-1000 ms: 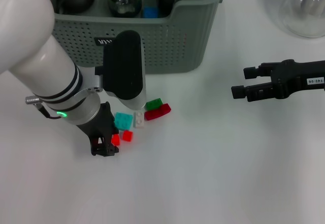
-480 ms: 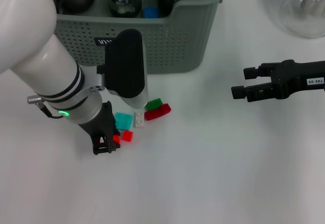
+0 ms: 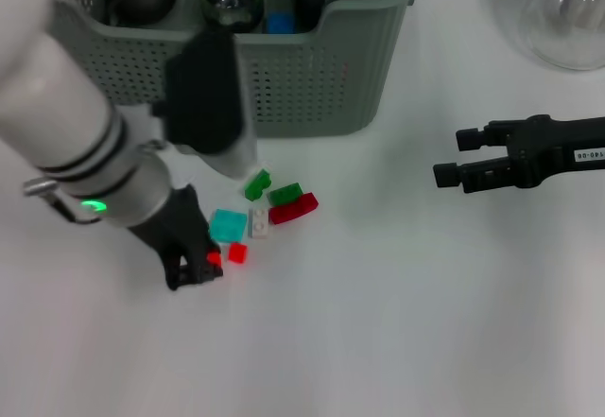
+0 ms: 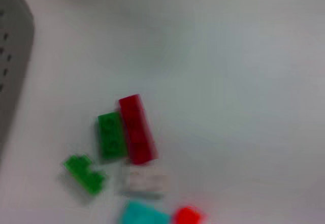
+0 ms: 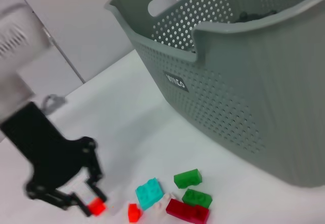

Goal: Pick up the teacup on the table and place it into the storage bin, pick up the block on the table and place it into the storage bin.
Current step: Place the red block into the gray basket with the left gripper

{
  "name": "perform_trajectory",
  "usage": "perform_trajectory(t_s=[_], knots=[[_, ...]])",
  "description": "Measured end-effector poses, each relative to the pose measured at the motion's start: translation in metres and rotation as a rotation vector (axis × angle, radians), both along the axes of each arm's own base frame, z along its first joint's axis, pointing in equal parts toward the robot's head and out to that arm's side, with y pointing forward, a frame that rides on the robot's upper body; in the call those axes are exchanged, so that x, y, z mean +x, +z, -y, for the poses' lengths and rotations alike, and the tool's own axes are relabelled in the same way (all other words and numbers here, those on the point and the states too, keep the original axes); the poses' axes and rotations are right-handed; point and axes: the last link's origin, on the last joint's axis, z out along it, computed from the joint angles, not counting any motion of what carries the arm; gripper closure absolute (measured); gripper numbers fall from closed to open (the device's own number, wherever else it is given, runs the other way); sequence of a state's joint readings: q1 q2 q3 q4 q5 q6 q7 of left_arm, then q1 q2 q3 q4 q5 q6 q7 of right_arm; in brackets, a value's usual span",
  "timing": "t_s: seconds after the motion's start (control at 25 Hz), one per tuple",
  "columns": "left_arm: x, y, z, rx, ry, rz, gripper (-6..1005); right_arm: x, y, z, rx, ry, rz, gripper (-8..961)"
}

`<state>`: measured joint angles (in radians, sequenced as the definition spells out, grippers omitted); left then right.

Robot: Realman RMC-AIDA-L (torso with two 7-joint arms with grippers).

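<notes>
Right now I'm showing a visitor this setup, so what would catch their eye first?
Likely the scatter of bright blocks on the white table: a long red block, green ones and a teal block in front of the grey-green storage bin. Beside them the left pincer is down at the table on a small red block, while the right pincer hangs open off to the right.

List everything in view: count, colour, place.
storage bin: one, grey-green, far side of table, dark rounded items and a blue piece inside
white table: one, under everything
glass flask: one, clear, far right corner
green blocks: two, before the bin
dark red block: one, beside the green
white block: one
teal block: one
small red blocks: two, the second between the left fingers
left end effector: black, at the blocks
right end effector: black, open, right, apart
</notes>
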<state>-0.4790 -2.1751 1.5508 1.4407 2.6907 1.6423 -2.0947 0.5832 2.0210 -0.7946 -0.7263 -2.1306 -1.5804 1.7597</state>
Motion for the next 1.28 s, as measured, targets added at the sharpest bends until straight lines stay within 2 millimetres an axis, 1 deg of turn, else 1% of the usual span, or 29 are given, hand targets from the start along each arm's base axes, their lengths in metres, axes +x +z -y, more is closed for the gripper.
perform_trajectory(t_s=[0.12,0.2,0.28,0.32,0.44,0.52,0.56,0.64,0.72,0.8,0.96,1.04,1.12,1.2,1.28], knots=[[0.005,0.024,0.009,-0.004,0.100,0.141,790,0.001,0.001,0.000,0.002,-0.001,0.002,7],[0.011,0.045,0.013,-0.003,0.158,0.290,784,0.001,0.002,-0.001,0.006,0.002,0.005,7],[0.019,0.064,0.014,0.006,0.182,0.440,779,0.001,0.003,-0.001,0.007,0.005,0.006,7],[0.025,0.074,0.011,0.026,0.178,0.532,776,0.000,0.003,-0.001,0.008,0.007,0.006,7],[0.042,0.095,-0.008,0.122,0.150,0.693,767,-0.001,0.003,-0.003,0.011,0.011,0.005,7],[0.057,0.105,-0.031,0.232,0.144,0.776,762,-0.002,0.003,-0.003,0.012,0.011,0.003,7],[0.062,0.108,-0.040,0.273,0.144,0.792,759,-0.002,0.003,-0.004,0.011,0.010,0.003,7],[0.073,0.112,-0.067,0.389,0.156,0.808,753,-0.003,0.003,-0.004,0.013,0.010,0.002,7],[0.082,0.114,-0.097,0.500,0.189,0.781,747,-0.004,0.003,-0.005,0.014,0.012,0.000,7],[0.087,0.111,-0.123,0.581,0.228,0.725,742,-0.005,0.003,-0.006,0.015,0.016,0.000,7],[0.086,0.093,-0.166,0.689,0.278,0.567,730,-0.008,0.004,-0.008,0.018,0.028,0.001,7],[0.084,0.082,-0.179,0.728,0.291,0.488,725,-0.008,0.004,-0.008,0.020,0.031,0.001,7],[0.084,0.075,-0.185,0.752,0.287,0.420,719,-0.008,0.004,-0.009,0.021,0.032,0.001,7],[0.086,0.068,-0.189,0.770,0.272,0.349,713,-0.009,0.004,-0.009,0.024,0.034,0.003,7],[0.091,0.062,-0.190,0.771,0.262,0.314,708,-0.008,0.004,-0.010,0.030,0.033,0.006,7]])
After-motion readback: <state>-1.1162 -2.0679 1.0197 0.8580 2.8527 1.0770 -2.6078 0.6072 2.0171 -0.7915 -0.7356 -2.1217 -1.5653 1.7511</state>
